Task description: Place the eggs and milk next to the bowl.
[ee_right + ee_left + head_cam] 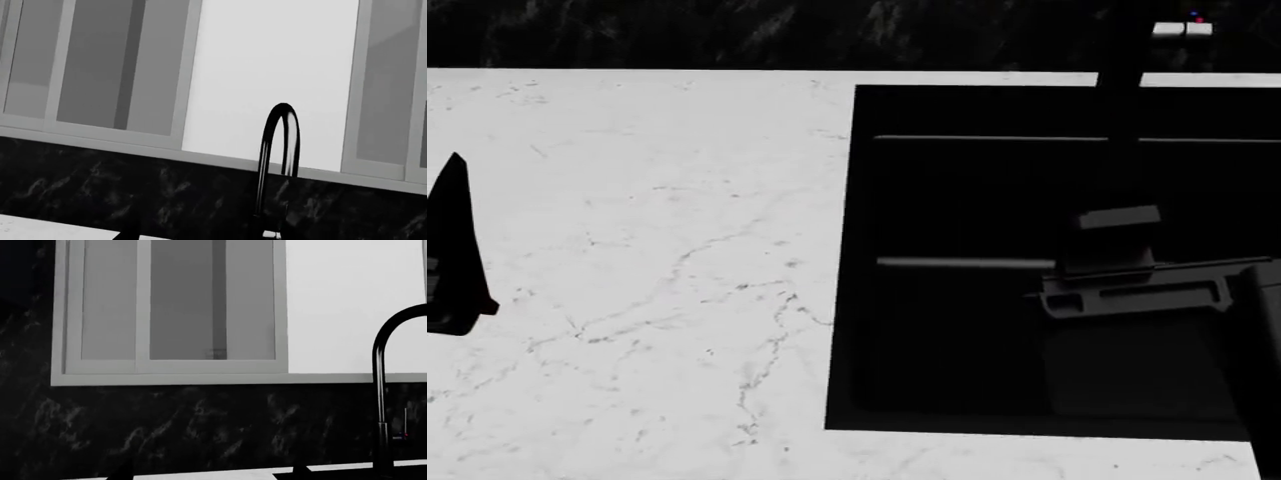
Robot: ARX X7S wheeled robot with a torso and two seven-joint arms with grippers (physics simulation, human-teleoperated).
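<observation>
None of the task's things appeared in any view: no eggs, no milk bottle and no bowl showed on the stretch of counter the head camera covered, so which way they lay from either gripper could not be told, nor which arm was nearer, nor how the bottle's long axis ran. My judgement was that the robot had to find them first, probably by turning the head or base, before any reach could be planned.

What the head view did show was a white marbled counter [627, 300] on the left and a dark, square sink [961, 380] on the right. The left gripper [451, 250] showed only as a dark pointed shape at the left edge, over the counter. The right gripper [1121, 270] hung over the sink basin as grey blocks and bars. Whether the fingers of either were spread or closed, I could not tell; nothing was seen held in them.

The wrist views added what the head view lacked: both looked away from the counter toward the far wall, showing a black curved tap [383, 390] rising behind the sink, a dark marbled backsplash [187, 430] and a pale framed window [173, 305] above it. Neither wrist view showed its own fingertips clearly.
</observation>
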